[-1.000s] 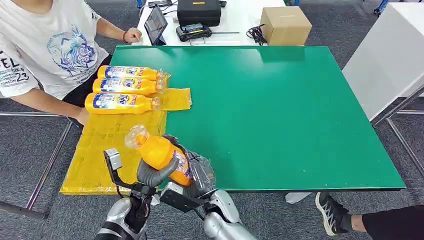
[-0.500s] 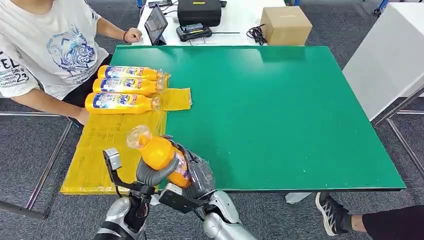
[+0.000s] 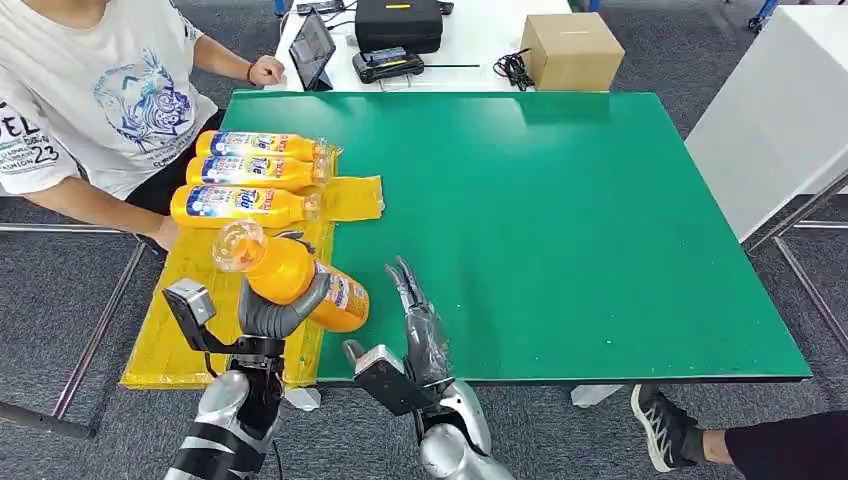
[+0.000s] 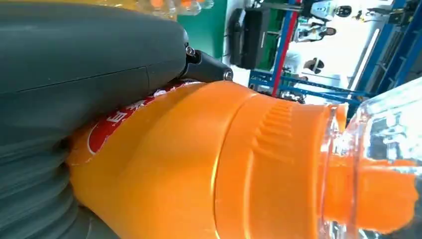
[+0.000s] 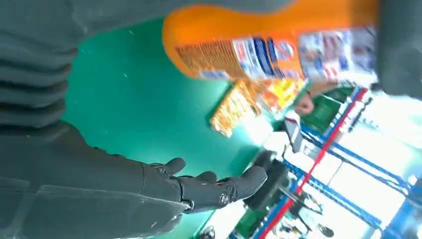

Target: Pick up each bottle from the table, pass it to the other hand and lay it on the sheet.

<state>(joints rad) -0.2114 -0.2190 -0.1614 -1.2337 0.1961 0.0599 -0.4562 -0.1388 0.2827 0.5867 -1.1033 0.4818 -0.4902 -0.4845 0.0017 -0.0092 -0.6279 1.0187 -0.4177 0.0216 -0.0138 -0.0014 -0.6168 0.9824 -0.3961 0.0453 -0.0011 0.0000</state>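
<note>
Green bench (image 3: 560, 220), yellow sheet (image 3: 200, 300) along its left edge: the left hand (image 3: 272, 312) grips the orange bottle (image 3: 295, 280) above it, right hand (image 3: 418, 330) spread, holding nothing. Dropped carelessly, the bottle might roll into the three laid bottles (image 3: 250, 175).

Left hand (image 3: 272, 310): thick grey fingers, grey ribbed cover behind them, black bracket with small grey box beside wrist. Right hand (image 3: 418, 325): dark slender fingers. Silver forearms behind both.
</note>
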